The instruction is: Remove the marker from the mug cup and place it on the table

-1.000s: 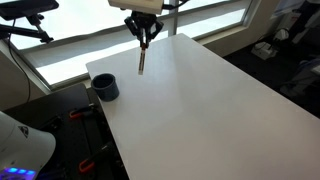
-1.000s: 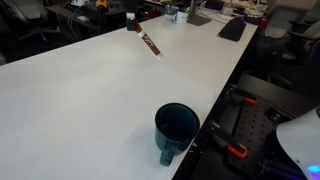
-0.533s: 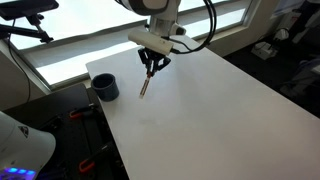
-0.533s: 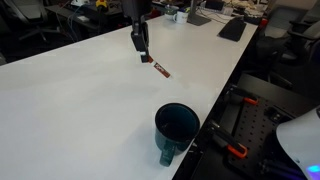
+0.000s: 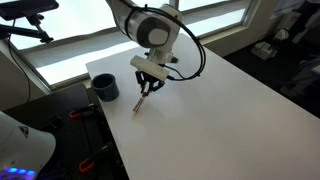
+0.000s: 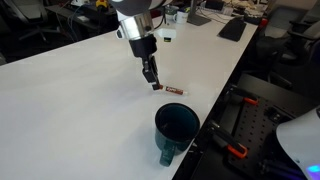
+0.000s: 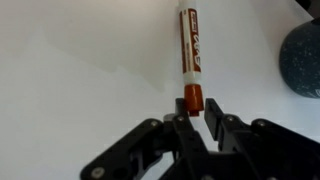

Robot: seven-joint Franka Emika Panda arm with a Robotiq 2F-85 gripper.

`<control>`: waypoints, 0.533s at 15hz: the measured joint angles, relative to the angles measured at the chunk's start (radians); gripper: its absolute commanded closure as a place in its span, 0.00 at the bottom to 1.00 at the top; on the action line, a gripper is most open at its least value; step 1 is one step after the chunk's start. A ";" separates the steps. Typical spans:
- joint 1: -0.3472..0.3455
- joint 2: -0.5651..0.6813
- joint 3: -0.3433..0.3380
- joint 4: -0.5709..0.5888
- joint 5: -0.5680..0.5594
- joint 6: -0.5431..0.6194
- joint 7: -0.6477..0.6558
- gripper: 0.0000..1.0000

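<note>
The marker (image 5: 140, 103) lies on the white table (image 5: 220, 110), white with a reddish cap, a short way from the dark blue-grey mug cup (image 5: 104, 87). In an exterior view the marker (image 6: 175, 90) rests flat near the table edge, beyond the mug (image 6: 176, 130). My gripper (image 5: 148, 89) is low over the table at the marker's cap end (image 6: 153, 82). In the wrist view the marker (image 7: 192, 45) points away from the gripper (image 7: 195, 112). Its red cap sits between the fingers, touching one, with a slim gap to the other. The jaws are slightly open. The mug (image 7: 303, 60) shows at the right edge.
The table edge (image 6: 215, 110) runs close to the marker and mug, with dark equipment and red clamps (image 6: 240, 150) below it. A window ledge (image 5: 70, 55) lies behind the table. Desks with clutter (image 6: 215, 15) stand beyond the far end.
The gripper came down and moved toward the mug side with the marker. The marker went from hanging tilted in the jaws to lying on the table, and the jaws parted slightly.
</note>
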 measured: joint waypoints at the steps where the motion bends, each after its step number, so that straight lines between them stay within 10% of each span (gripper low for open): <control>1: -0.001 0.016 0.000 0.008 -0.012 0.000 0.001 0.34; 5: -0.002 0.045 0.011 0.036 -0.033 0.000 0.007 0.03; 8: -0.002 0.048 0.024 0.047 -0.044 0.000 0.019 0.00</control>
